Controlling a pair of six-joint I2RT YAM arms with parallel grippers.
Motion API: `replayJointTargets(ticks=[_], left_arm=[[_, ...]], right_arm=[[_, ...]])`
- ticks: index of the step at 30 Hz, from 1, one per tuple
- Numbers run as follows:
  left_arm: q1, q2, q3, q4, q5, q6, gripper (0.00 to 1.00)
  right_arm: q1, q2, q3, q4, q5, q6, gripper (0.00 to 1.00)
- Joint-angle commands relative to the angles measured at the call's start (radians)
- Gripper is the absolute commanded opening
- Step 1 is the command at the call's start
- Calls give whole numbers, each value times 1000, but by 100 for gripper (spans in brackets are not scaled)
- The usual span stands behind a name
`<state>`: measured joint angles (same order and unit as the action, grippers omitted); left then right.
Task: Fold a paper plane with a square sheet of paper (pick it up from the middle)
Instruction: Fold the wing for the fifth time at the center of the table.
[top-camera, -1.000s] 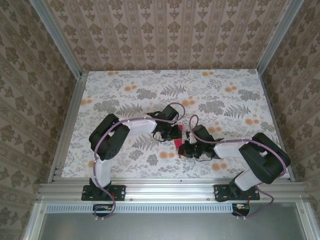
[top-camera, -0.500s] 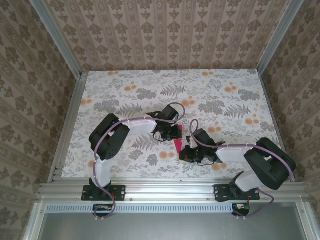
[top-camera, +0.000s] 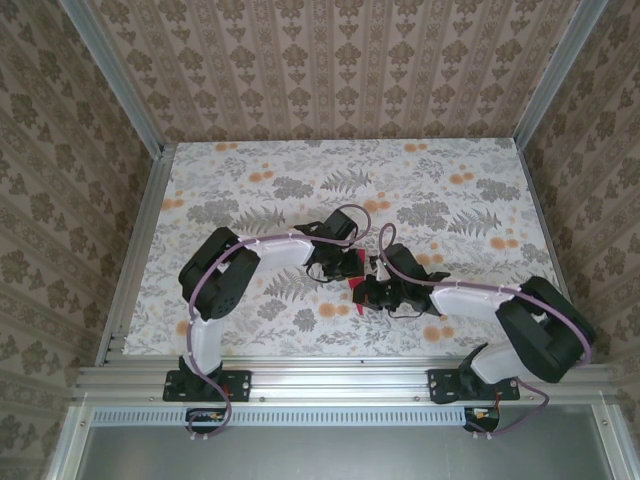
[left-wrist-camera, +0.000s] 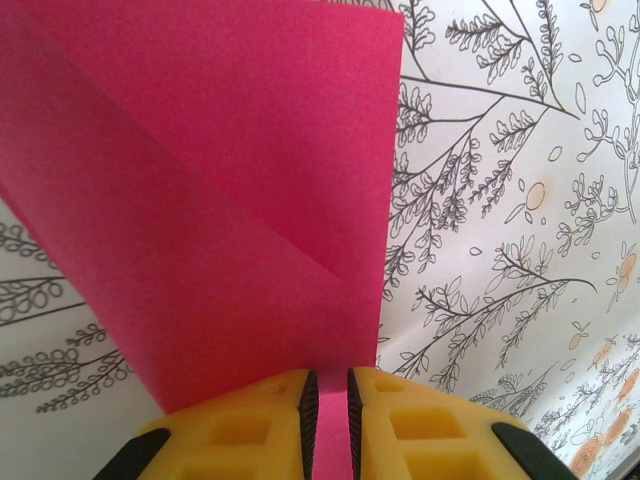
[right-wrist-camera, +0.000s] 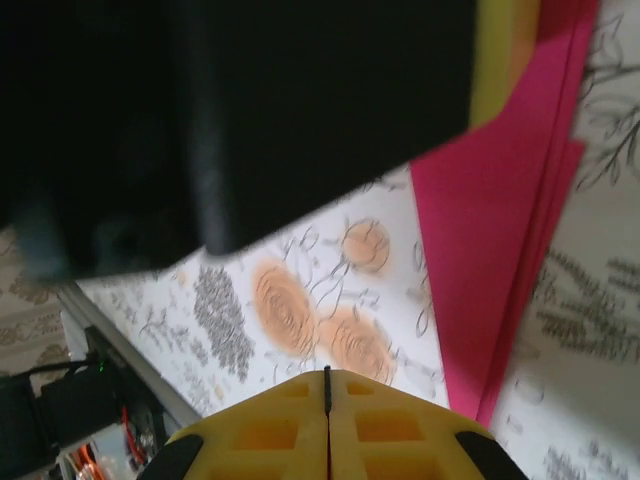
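Here, seen from above, two robot arms reach in over a table (top-camera: 132, 258) covered with a flowered cloth (top-camera: 470, 200). Their grippers meet a little nearer the table's near edge than its far edge, about midway between its left and right edges. Between them is a piece of pink paper (top-camera: 354, 275), already folded.

The left gripper (top-camera: 345, 262) holds it down. In the left wrist view its two yellow fingers (left-wrist-camera: 260, 430) rest slightly apart on the paper, with a thin strip of pink showing between them. A slanting crease runs across the sheet, and its right edge is straight.

The right gripper (top-camera: 362, 293) sits just beside the paper on its near side. In the right wrist view its yellow fingers (right-wrist-camera: 270, 430) are pressed together with nothing between them. There the paper (right-wrist-camera: 500, 250) shows as stacked layers narrowing downward. Whether the paper touches the cloth cannot be told.
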<state>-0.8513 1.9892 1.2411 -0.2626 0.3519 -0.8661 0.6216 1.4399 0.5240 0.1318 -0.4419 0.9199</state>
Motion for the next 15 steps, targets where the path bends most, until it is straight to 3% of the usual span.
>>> replayJointTargets(ticks=[1,8,15], left_arm=[[-3,37,15,-43,-39,22,20],[-5,31,15,-43,-39,26,20],[-5,-15,30,-50,-36,47,23]], right_arm=[[-20,62,14,56,27,23,8],[-34,173,-9,71,0,-1,8],[-35,233,-32,-41,-4,-88,5]])
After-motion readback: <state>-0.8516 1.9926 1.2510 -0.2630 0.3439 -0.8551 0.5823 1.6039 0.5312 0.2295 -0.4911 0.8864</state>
